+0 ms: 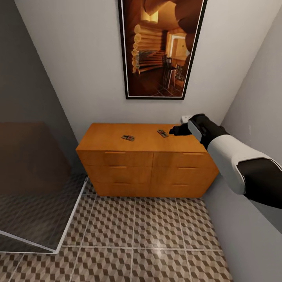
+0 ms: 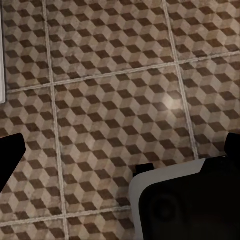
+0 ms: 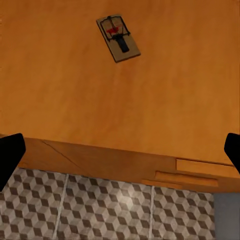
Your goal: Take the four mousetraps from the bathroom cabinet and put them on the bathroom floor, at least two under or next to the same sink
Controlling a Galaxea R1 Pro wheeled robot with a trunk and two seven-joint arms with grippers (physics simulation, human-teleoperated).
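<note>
The right gripper point(image 1: 177, 130) hangs over the cabinet point(image 1: 145, 156) top, jaws spread wide and empty. The nearer trap point(image 1: 162, 133) lies flat just ahead of its fingertips, long axis slanted across the jaw line, so a wrist turn looks needed. A second trap point(image 1: 127, 137) lies farther off. The left gripper is open and empty.

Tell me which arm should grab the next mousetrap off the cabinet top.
Right. The right gripper hangs over the cabinet top beside the nearer mousetrap, fingers spread. The left gripper looks down at the bathroom floor, away from both traps.
</note>
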